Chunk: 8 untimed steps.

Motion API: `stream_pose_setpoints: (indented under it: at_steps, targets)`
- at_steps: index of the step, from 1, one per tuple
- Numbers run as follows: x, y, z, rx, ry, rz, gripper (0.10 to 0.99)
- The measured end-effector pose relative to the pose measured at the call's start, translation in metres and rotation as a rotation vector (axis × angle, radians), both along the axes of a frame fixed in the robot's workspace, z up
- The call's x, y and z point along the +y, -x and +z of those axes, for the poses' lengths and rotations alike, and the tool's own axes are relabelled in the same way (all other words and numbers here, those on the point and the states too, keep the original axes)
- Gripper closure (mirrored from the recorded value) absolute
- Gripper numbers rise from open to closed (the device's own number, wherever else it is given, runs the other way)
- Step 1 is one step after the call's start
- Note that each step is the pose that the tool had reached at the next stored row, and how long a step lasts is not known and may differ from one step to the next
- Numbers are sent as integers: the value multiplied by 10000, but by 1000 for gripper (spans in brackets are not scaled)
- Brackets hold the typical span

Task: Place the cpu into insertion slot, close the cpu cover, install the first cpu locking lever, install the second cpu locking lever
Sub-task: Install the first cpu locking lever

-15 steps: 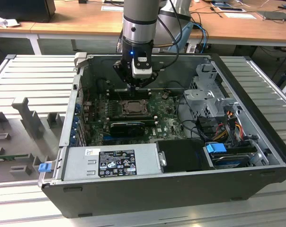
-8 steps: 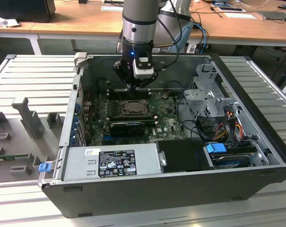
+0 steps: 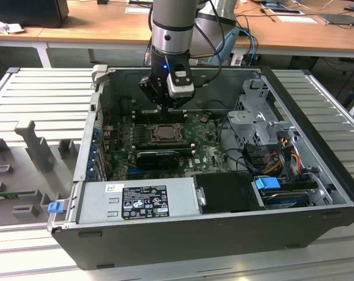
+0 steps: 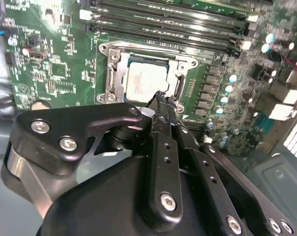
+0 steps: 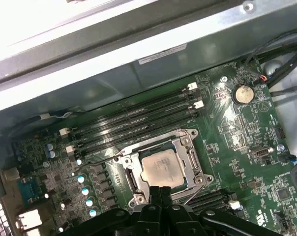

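First wrist view: gripper together, empty, at the edge of the cpu

no print can be read: the black label and small white sticker on the power supply stay illegible.

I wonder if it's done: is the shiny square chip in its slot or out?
In. The pale tan-silver square chip lies flat inside the dark-framed square socket in the first wrist view.

Bright light, perhaps overhead — glare bleaches the case wall.
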State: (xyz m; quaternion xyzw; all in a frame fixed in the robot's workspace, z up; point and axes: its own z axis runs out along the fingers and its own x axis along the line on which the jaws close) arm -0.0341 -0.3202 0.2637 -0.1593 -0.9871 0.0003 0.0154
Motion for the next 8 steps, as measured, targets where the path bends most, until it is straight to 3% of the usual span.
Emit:
stream_pose_setpoints:
  at_steps: [4, 8]
  targets:
    - [0, 0, 0, 0, 0, 951, 980]
    - [0, 2, 6, 1, -10, 1376, 980]
